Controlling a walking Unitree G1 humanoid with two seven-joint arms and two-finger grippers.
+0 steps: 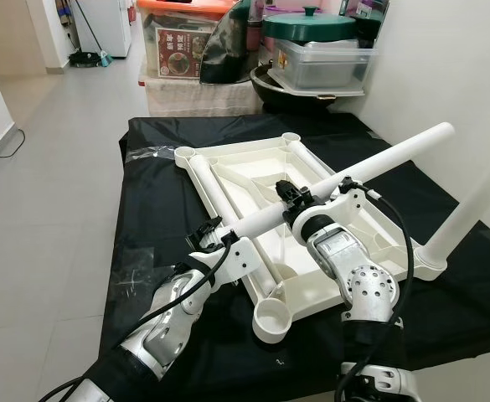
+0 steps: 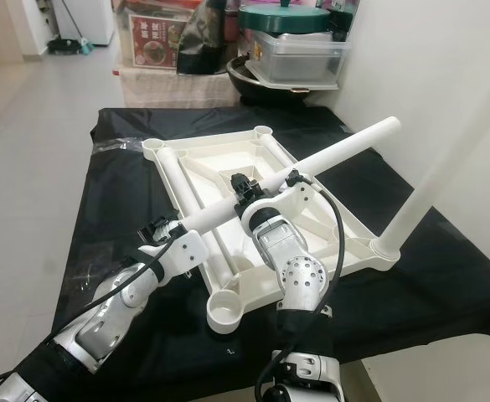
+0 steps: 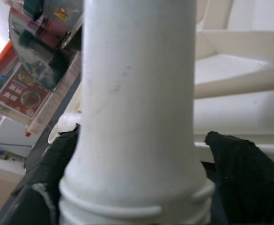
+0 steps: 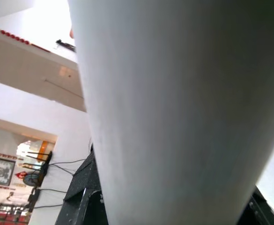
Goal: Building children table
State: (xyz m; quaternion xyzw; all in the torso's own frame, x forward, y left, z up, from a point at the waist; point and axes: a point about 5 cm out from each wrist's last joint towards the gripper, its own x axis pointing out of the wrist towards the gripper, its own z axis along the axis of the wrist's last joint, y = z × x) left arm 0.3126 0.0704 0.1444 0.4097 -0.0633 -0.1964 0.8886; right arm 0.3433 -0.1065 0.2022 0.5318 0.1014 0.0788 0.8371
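Left claw (image 1: 214, 232) clamped on threaded end of white leg tube (image 1: 370, 167); right claw (image 1: 293, 196) grips same tube mid-length. Tube held slanting above upturned white tabletop (image 1: 253, 172) lying on black sheet (image 1: 144, 209). Another leg (image 1: 471, 209) stands in corner socket.

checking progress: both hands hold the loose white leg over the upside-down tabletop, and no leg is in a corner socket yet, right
Not quite. One leg already stands in the tabletop's corner socket on the robot's right, as the left eye view shows. The left hand and right hand do hold the loose white leg over it.
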